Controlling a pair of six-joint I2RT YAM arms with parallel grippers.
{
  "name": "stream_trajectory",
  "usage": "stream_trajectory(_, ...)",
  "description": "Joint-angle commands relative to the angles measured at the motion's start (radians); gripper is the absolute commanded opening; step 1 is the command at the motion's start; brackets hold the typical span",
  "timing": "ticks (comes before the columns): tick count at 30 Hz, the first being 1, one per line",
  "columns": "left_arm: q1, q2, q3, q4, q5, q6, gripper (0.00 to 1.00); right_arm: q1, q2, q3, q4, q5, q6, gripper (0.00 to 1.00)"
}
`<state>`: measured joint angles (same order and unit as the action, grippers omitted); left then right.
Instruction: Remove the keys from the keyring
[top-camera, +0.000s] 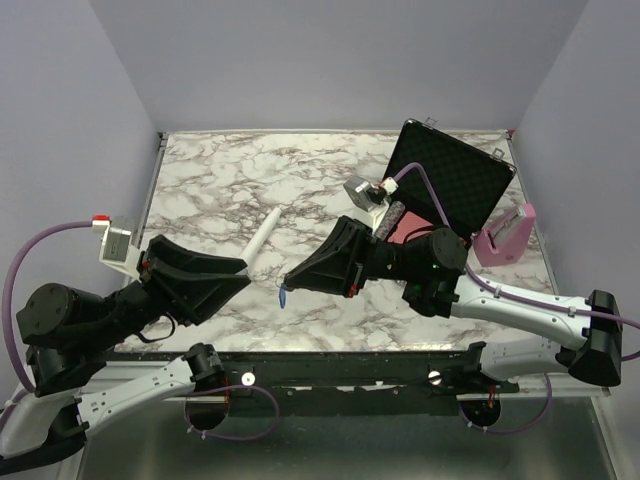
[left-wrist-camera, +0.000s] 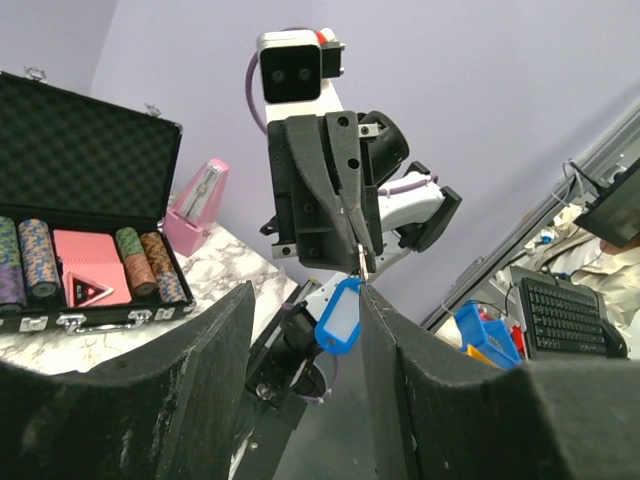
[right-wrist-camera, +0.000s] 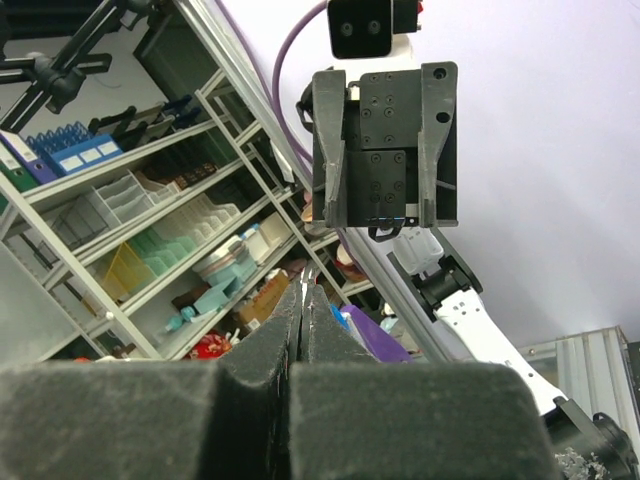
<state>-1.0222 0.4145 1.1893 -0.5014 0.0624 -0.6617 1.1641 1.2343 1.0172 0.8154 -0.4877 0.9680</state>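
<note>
Glossy blue key (left-wrist-camera: 338, 322) dangles above your veined marble table (top-camera: 220, 190).
Your right gripper (top-camera: 290, 280) is clamped tight on the thin silvery keyring (left-wrist-camera: 361, 266); your left gripper (top-camera: 244, 272) gapes open.

Soft, even light from above on the marble worktop (top-camera: 220, 180), with only faint, smudgy shadows on it and no glare. The overhead view is slightly soft right across. Left wrist view: the left pincer (left-wrist-camera: 305, 295) looms dark and a touch soft up close, while the blue key (left-wrist-camera: 337, 318) reads crisp against the right arm and the keyring (left-wrist-camera: 362, 268) gives one small glint. Right wrist view: the right pincer (right-wrist-camera: 303, 300) is grainy and out of focus, and the shelves (right-wrist-camera: 150, 230) lean steeply at the left edge.
</note>
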Motion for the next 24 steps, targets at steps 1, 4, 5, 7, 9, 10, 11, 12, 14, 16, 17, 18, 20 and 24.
stream_trajectory(1,0.002,0.012,-0.017,0.070,0.054,-0.018,0.52,0.009,0.001,-0.009,0.054,0.006,0.015,0.03)
stream_trajectory(4,0.002,0.010,-0.034,0.099,0.068,-0.029,0.49,0.008,-0.006,-0.012,0.030,0.029,0.002,0.01)
stream_trajectory(5,0.002,0.007,-0.043,0.113,0.071,-0.030,0.49,0.008,-0.007,-0.017,0.034,0.032,0.000,0.01)
stream_trajectory(7,0.002,0.007,-0.053,0.127,0.076,-0.032,0.49,0.009,-0.006,-0.029,0.048,0.037,-0.003,0.01)
stream_trajectory(9,0.002,0.009,-0.059,0.135,0.077,-0.030,0.49,0.008,-0.004,-0.032,0.050,0.041,-0.008,0.01)
stream_trajectory(10,0.002,0.009,-0.057,0.139,0.082,-0.029,0.49,0.009,-0.001,-0.029,0.044,0.041,-0.011,0.01)
stream_trajectory(11,0.002,0.013,-0.059,0.141,0.086,-0.029,0.49,0.008,0.001,-0.025,0.031,0.043,-0.015,0.01)
stream_trajectory(12,0.002,0.017,-0.060,0.144,0.088,-0.029,0.49,0.008,0.004,-0.020,0.022,0.043,-0.018,0.01)
stream_trajectory(14,0.002,0.024,-0.057,0.143,0.096,-0.027,0.48,0.009,0.008,-0.012,0.011,0.044,-0.022,0.01)
stream_trajectory(16,0.002,0.030,-0.056,0.138,0.099,-0.027,0.47,0.009,0.005,-0.014,0.005,0.049,-0.025,0.01)
stream_trajectory(17,0.002,0.033,-0.056,0.136,0.100,-0.027,0.47,0.009,0.007,-0.014,0.002,0.049,-0.025,0.01)
stream_trajectory(18,0.002,0.036,-0.059,0.135,0.100,-0.027,0.46,0.011,0.007,-0.012,-0.005,0.051,-0.029,0.01)
stream_trajectory(20,0.002,0.043,-0.060,0.135,0.102,-0.027,0.45,0.011,0.008,-0.006,-0.033,0.055,-0.041,0.01)
stream_trajectory(24,0.002,0.059,-0.062,0.138,0.109,-0.027,0.42,0.011,0.010,0.004,-0.081,0.057,-0.058,0.01)
